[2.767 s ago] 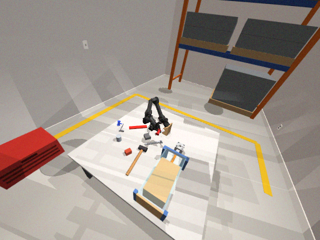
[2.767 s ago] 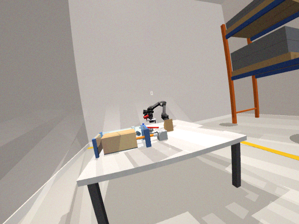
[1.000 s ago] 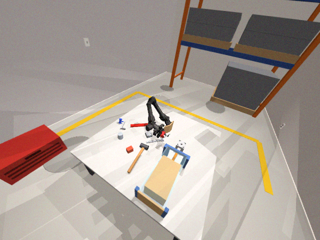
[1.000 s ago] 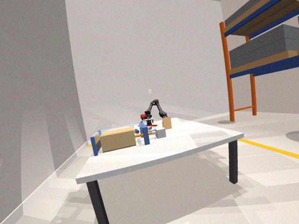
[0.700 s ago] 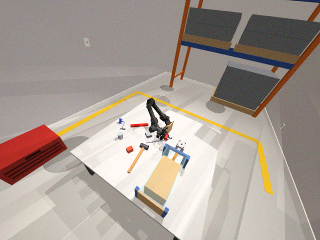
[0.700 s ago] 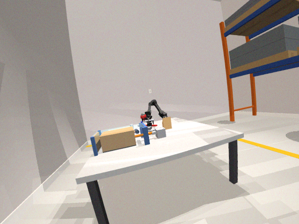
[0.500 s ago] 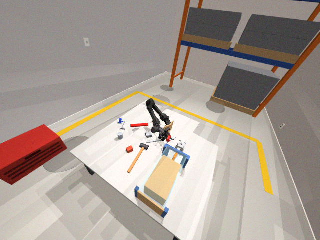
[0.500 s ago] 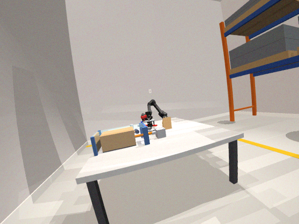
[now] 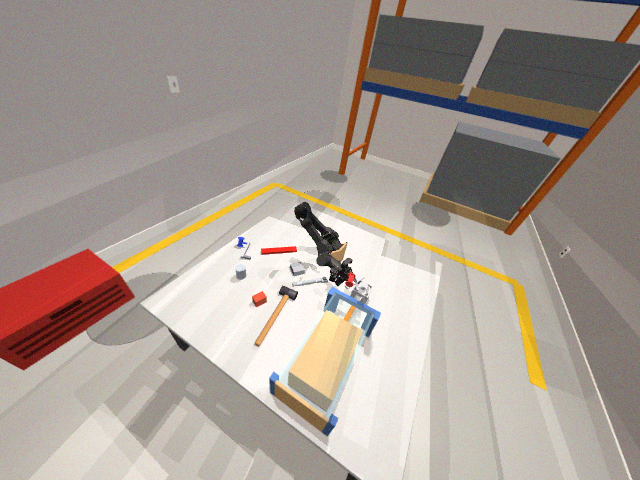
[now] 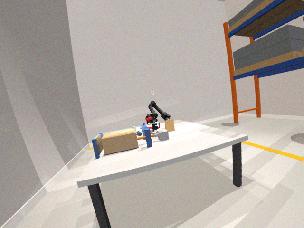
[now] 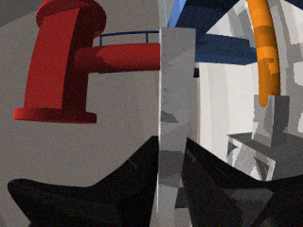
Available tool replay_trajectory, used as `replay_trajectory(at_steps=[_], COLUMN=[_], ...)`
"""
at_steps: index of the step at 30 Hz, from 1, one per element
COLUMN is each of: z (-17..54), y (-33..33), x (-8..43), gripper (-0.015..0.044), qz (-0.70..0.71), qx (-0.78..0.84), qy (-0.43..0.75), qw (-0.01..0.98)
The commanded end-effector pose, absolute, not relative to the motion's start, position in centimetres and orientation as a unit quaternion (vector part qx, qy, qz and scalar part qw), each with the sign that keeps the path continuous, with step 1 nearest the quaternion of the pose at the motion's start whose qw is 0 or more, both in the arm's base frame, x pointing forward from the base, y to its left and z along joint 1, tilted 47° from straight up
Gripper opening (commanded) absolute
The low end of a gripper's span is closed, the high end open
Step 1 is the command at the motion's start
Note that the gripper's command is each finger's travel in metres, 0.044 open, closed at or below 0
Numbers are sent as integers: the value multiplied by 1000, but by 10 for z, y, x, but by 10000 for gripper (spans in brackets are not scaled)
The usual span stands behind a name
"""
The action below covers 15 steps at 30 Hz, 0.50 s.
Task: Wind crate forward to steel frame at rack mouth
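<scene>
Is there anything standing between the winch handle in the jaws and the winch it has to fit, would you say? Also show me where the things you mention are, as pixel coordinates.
Nothing visible stands between the handle [image 11: 177, 95] and the winch [image 9: 361, 289] [image 10: 163, 135] [image 11: 251, 151].

Crate [image 9: 325, 356] [image 10: 120, 143]: wood-like, smooth, matt. Handle bar [image 11: 177, 95]: grey, metal-like, flat-faced. Knob [image 11: 54, 61]: red, plastic-like, smooth, dull sheen. Strap [image 9: 349, 313] [image 10: 145, 137] [image 11: 266, 47]: orange, smooth. Mallet [image 9: 272, 320]: wood-like handle. Wrench [image 9: 310, 282]: metal-like. Table [image 9: 217, 315] [image 10: 171, 149]: smooth, matt white.

Crate: tan [image 9: 326, 356] [image 10: 120, 143]
Strap: orange [image 9: 349, 313] [image 10: 141, 137] [image 11: 268, 52]
Winch: grey [image 9: 361, 290] [image 10: 163, 135] [image 11: 279, 156]
Handle grip: red [image 9: 350, 279] [image 10: 148, 118] [image 11: 49, 66]
Mallet: black head, brown shaft [image 9: 272, 320]
Rack frame: blue [image 9: 376, 321] [image 10: 148, 138] [image 11: 222, 49]
</scene>
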State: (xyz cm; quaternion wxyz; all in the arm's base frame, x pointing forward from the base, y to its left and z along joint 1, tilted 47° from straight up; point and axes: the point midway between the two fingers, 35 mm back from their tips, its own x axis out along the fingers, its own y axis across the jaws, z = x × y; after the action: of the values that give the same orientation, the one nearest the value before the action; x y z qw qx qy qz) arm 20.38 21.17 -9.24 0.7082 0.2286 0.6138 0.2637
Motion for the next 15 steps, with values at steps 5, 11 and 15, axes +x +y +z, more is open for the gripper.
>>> replay_trajectory(at_steps=[5, 11, 15], z=[-107, -110, -114], y=[232, 232, 229], x=[182, 181, 182], gripper=[0, 0, 0], qz=[277, 281, 289], qx=[242, 243, 245], qy=[610, 605, 594], qw=[702, 704, 710])
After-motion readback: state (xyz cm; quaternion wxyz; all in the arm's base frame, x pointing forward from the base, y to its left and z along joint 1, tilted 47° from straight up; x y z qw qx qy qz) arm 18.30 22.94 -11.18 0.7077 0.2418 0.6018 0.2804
